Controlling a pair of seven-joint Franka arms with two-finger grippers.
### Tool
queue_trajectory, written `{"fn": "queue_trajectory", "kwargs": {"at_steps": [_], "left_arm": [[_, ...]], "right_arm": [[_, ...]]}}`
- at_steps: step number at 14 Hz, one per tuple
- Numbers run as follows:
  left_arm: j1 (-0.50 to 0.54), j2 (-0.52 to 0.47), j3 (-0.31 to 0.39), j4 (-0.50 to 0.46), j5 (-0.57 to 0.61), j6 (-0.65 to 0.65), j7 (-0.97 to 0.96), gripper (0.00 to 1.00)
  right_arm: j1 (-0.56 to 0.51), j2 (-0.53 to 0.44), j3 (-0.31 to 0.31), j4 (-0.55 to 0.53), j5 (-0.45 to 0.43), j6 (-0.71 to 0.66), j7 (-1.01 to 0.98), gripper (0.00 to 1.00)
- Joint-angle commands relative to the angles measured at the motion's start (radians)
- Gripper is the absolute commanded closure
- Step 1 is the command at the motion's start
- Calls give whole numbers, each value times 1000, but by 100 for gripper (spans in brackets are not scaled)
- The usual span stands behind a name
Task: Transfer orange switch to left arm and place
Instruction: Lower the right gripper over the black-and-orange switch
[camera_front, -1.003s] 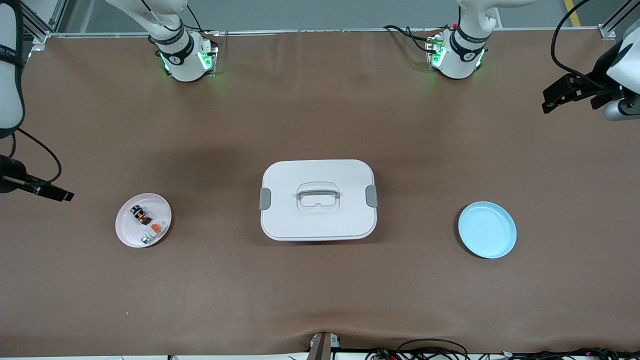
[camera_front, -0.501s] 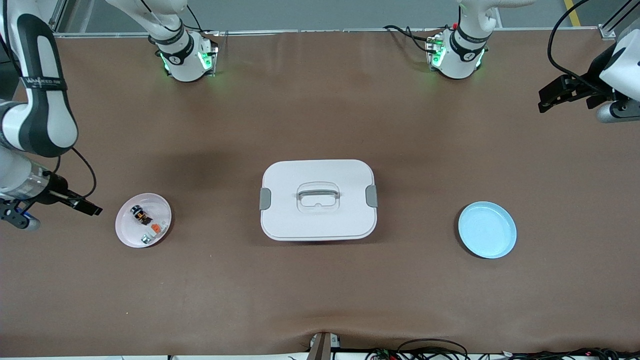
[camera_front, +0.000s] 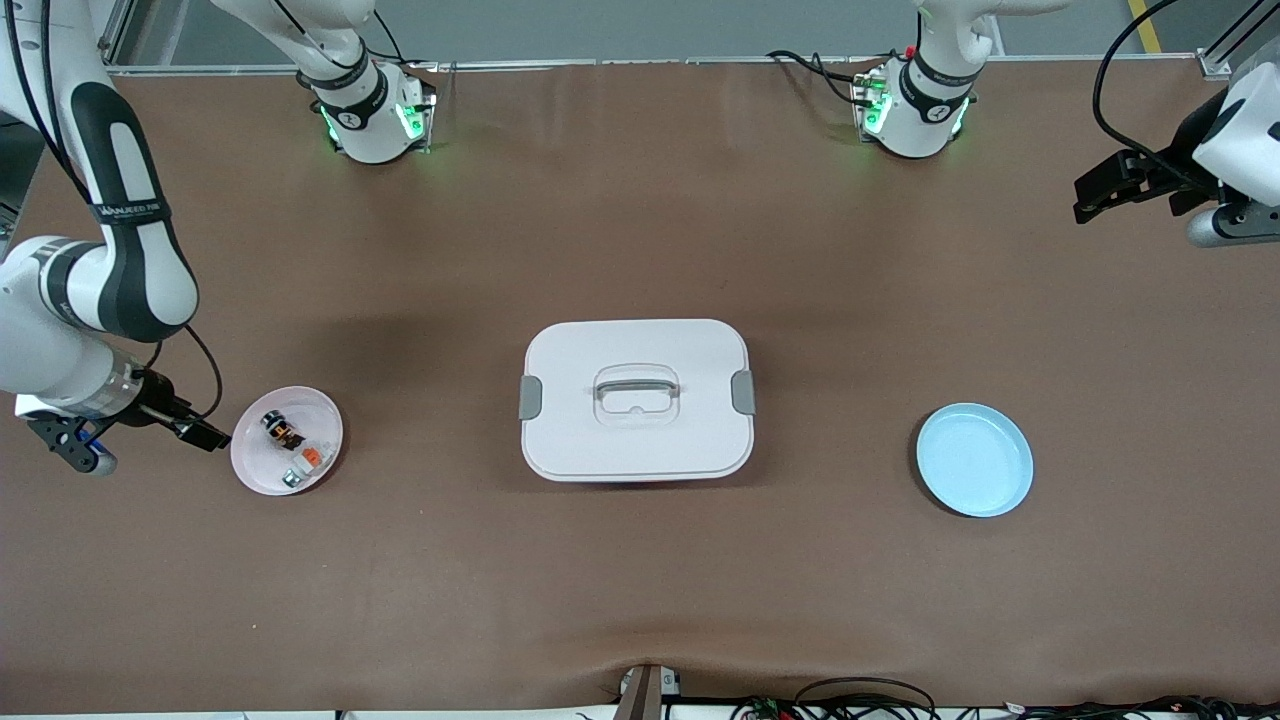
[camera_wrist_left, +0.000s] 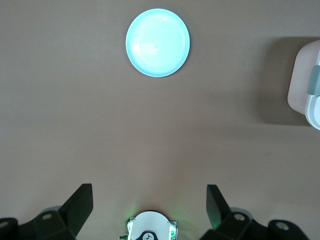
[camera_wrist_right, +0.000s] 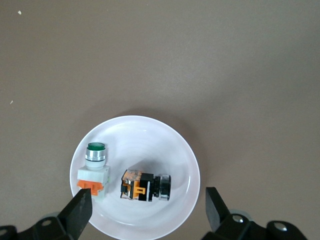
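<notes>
Over the pink plate (camera_front: 250, 460) at the right arm's end of the desk (camera_front: 640, 580), the right pincer (camera_wrist_right: 145, 210) hangs w/ fingers spread wide, holding nothing. Orange switch (camera_wrist_right: 145, 185) lies in that plate beside a white piece w/ green cap (camera_wrist_right: 94, 170). Step looks like approach for the first pick: next move needs a straight drop to straddle only the switch (neighbour sits close). Left pincer (camera_wrist_left: 150, 210) waits high over bare desk, also open & empty, blue plate (camera_front: 975, 460) near it. Box (camera_front: 637, 400) sits mid-desk between the plates, so carry must go over or around it
</notes>
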Motion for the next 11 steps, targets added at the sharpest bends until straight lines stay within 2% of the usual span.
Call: {"fn": "queue_trajectory", "kwargs": {"at_steps": [1, 11], "left_arm": [[-3, -8, -3, -3, 18, -8, -6, 0], [-7, -4, -3, -7, 18, -8, -6, 0]], "right_arm": [[18, 27, 1, -1, 10, 27, 48, 0], [12, 114, 3, -32, 11, 182, 63, 0]]}}
